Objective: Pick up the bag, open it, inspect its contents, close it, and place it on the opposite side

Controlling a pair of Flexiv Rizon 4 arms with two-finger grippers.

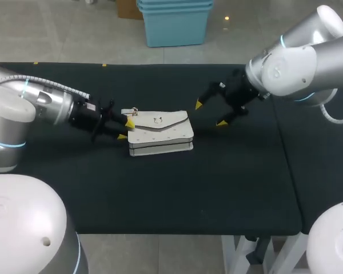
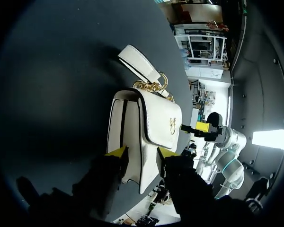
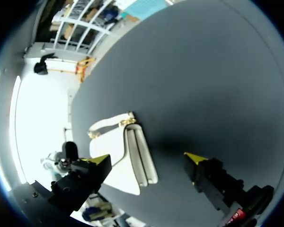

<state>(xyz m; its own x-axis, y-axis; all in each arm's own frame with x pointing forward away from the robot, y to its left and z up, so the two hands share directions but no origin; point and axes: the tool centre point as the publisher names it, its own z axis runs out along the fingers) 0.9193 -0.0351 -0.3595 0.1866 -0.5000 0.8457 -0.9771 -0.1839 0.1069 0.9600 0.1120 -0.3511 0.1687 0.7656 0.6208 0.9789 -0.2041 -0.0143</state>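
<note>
Bag [image 1: 160, 132] long axis L-R, strap end twd left gripper [image 1: 126, 130]

The left arm [image 1: 40, 105] comes in from the left edge and lies low and almost level, its wrist pointing right. The left gripper [image 1: 125, 130] has its yellow tips close together, one pressed to each side of the bag [image 1: 160, 132] at its left end. The right arm [image 1: 297, 63] enters from the far right corner, its wrist angled down and leftward. The right gripper [image 1: 210, 114] hangs above the table with its fingers spread wide apart, holding nothing.
</note>
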